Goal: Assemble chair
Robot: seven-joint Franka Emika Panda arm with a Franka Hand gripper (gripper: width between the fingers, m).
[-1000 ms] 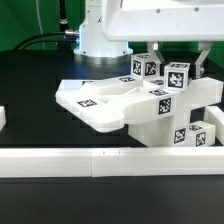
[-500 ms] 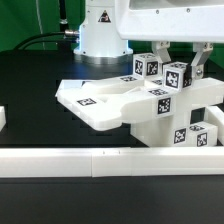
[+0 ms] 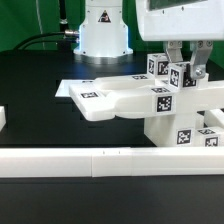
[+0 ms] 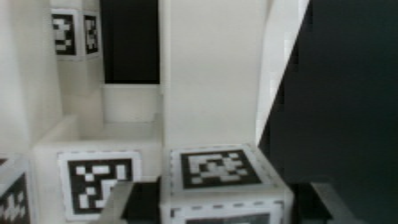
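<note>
The end effector (image 3: 181, 68) hangs over the upper end of the chair (image 3: 150, 105), its two fingers (image 3: 197, 66) partly closed around a small tagged cube (image 3: 181, 75) on the chair's top, which they appear to grip. Below and beside the end effector, toward the exterior view's left, the chair's flat panel juts out above the black table (image 3: 40, 95). A white wall (image 3: 90, 160) lies in front, well below.
</note>
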